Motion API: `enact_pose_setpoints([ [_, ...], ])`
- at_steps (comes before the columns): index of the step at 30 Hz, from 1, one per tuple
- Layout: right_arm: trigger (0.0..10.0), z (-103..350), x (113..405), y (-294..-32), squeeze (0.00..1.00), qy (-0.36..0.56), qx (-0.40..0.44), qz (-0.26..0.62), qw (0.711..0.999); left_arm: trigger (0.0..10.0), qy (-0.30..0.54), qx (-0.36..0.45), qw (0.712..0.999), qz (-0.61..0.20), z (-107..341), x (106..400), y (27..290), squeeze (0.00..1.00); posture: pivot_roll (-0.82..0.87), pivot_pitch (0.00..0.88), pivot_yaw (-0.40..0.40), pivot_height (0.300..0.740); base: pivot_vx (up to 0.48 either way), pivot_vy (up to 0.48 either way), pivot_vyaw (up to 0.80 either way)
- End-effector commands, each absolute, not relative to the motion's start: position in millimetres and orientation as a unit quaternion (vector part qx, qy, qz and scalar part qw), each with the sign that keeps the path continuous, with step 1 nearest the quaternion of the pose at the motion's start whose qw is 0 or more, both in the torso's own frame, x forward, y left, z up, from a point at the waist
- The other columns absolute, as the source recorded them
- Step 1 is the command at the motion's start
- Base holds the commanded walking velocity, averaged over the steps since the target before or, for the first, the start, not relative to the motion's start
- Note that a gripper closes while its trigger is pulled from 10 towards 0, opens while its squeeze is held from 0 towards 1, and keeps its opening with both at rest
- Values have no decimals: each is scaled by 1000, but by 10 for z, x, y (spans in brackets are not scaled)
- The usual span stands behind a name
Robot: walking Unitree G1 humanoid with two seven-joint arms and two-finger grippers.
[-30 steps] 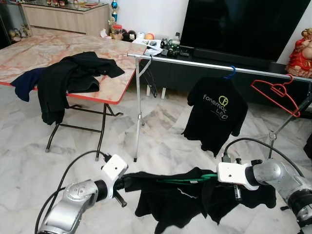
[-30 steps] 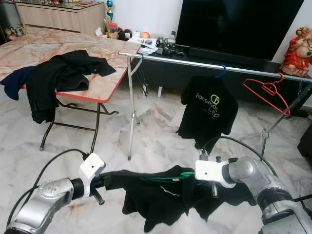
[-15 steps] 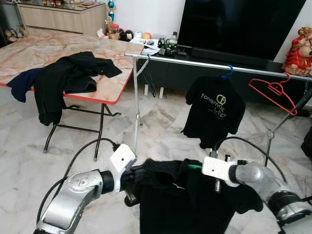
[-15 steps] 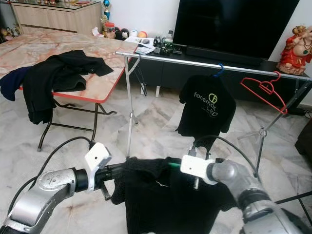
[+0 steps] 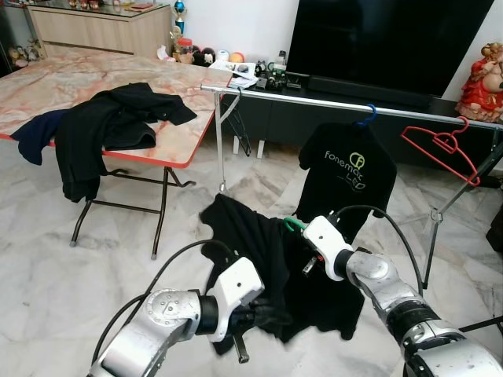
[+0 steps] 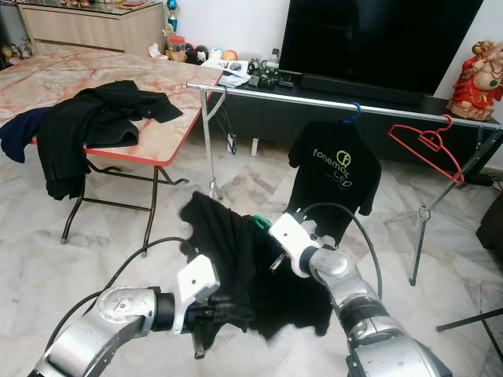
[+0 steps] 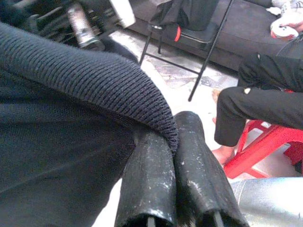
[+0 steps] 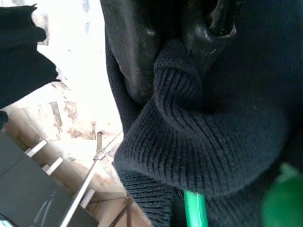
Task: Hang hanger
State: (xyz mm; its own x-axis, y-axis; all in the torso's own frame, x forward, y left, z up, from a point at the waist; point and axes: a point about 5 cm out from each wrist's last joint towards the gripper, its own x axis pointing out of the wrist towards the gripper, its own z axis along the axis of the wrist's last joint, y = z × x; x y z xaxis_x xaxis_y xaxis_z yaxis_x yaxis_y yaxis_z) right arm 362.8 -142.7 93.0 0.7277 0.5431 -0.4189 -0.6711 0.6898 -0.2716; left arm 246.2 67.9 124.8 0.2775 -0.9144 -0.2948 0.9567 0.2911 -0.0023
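Green hanger: in the left eye view it is sitting in the middle of the frame, threaded into a black garment that is hanging in the air between the two arms, below and in front of the rail.
Right tool: it is holding the garment's upper edge next to the green hook, centre right of the frame.
Left tool: low in the centre, it is gripping the garment's lower edge.
Rail: it is running across the upper half, already carrying a printed black shirt on a blue hanger and a bare red hanger at upper right.
Worktop: upper left, it is bearing more dark clothes.
Left wrist view: the fingers are pressing together on knitted black cloth.
Right wrist view: the fingers are clamping a fold of the knit, with the green hanger bar at the lower edge.
Progress: the garment seems to be on its hanger; lifting the hook onto the rail is what is remaining.
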Motion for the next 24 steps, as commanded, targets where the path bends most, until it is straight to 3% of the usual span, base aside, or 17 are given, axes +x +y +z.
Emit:
enact_pose_setpoints([
  [1, 0, 1091, 3726, -1402, 0, 129, -182, 311, 924, 8588, 103, 91, 774, -617, 1295, 2409, 522, 914, 190, 0, -111, 740, 0, 0, 0],
  [2, 0, 1089, 3726, -1380, 0, 129, -175, 310, 925, 10000, 101, 91, 771, -622, 1304, 2402, 488, 1000, 190, 0, -111, 740, 0, 0, 0],
  [9, 0, 1083, 3740, -1307, 0, 130, -160, 294, 933, 10000, 96, 96, 758, -638, 1328, 2370, 408, 1000, 196, 0, -110, 740, 0, 0, 0],
  [15, 0, 1086, 3678, -1245, 0, 114, -179, 369, 905, 10000, 110, 121, 796, -583, 1288, 2509, 687, 1000, 204, 0, -113, 740, 0, 0, 0],
  [18, 0, 1044, 3567, -1282, 0, 120, -239, 465, 844, 10000, 124, 149, 824, -533, 1290, 2622, 1039, 1000, 206, 0, -115, 740, 0, 0, 0],
  [21, 0, 1039, 3526, -1302, 0, 120, -250, 496, 823, 10000, 129, 159, 828, -522, 1291, 2641, 1129, 1000, 217, 0, -125, 740, 0, 0, 0],
  [22, 0, 1014, 3458, -1336, 0, 129, -269, 542, 786, 10000, 133, 167, 830, -515, 1306, 2652, 1217, 1000, 219, 0, -129, 740, 0, 0, 0],
  [23, 0, 1014, 3458, -1336, 0, 129, -269, 542, 786, 10000, 133, 167, 830, -515, 1306, 2652, 1217, 1000, 219, 0, -129, 740, 0, 0, 0],
  [24, 0, 987, 3427, -1364, 0, 141, -289, 559, 765, 10000, 134, 170, 830, -515, 1314, 2652, 1249, 1000, 219, 0, -129, 740, 0, 0, 0],
])
